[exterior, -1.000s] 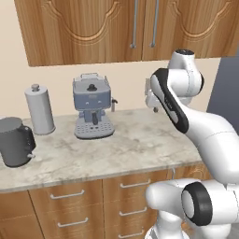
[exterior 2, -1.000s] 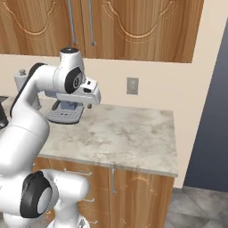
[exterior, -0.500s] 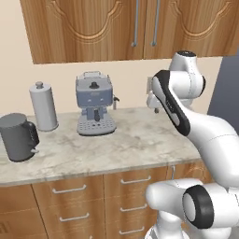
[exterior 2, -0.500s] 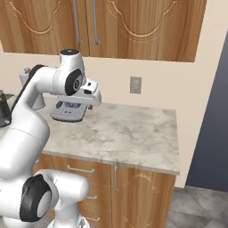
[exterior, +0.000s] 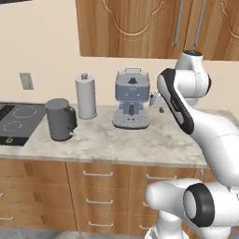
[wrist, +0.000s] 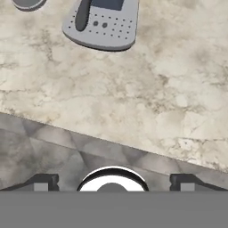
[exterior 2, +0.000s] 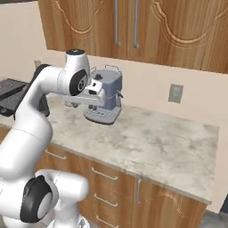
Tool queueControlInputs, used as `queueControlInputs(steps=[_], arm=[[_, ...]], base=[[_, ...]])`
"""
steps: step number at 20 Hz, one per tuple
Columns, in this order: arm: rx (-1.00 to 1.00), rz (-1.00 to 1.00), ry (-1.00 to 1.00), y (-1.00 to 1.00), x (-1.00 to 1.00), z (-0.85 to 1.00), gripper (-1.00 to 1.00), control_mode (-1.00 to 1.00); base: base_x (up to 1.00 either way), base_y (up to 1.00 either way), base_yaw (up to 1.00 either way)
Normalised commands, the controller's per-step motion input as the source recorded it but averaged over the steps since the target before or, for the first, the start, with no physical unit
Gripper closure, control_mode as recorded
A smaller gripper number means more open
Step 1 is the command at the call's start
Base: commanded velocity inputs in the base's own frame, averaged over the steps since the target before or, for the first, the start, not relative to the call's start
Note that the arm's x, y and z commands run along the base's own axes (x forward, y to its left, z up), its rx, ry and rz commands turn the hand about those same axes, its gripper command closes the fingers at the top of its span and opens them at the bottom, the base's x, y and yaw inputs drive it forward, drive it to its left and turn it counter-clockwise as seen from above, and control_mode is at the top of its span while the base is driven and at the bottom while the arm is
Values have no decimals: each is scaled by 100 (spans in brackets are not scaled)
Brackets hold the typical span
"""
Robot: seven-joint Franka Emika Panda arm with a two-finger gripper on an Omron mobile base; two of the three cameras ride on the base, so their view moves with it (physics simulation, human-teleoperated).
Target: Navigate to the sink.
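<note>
The sink is out of view. My gripper (wrist: 113, 185) hangs open over the front edge of a marble counter (wrist: 147, 89), with nothing between its widely spread fingertips (wrist: 41, 182). In the left base view the gripper (exterior: 157, 101) is held high beside a grey espresso machine (exterior: 131, 98). In the right base view the gripper (exterior 2: 83, 103) hangs in front of that espresso machine (exterior 2: 107, 95).
A dark grey kettle (exterior: 61, 119) and a white cylindrical canister (exterior: 86, 96) stand left of the machine. A flat black cooktop (exterior: 14, 122) with ring marks lies at the counter's far left. Wooden cabinets (exterior: 140, 28) hang above, drawers (exterior: 95, 186) below. The counter ends at the right (exterior 2: 213, 156).
The whole scene has slid rightward in both base views, so the base has turned to the left. The cooktop has come into view. The arm's pose is unchanged.
</note>
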Motion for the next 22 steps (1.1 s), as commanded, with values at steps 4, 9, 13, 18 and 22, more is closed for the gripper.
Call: queueControlInputs(steps=[4,9,13,18,22], arm=[[0,0,0,0,0,0,-100,100],[0,0,0,0,0,0,-100,100],[0,0,0,0,0,0,-100,100],[0,0,0,0,0,0,-100,100],[0,0,0,0,0,0,-100,100]], base=[[-17,47,65],[-10,37,74],[-14,31,74],[-20,29,73],[-30,37,72]])
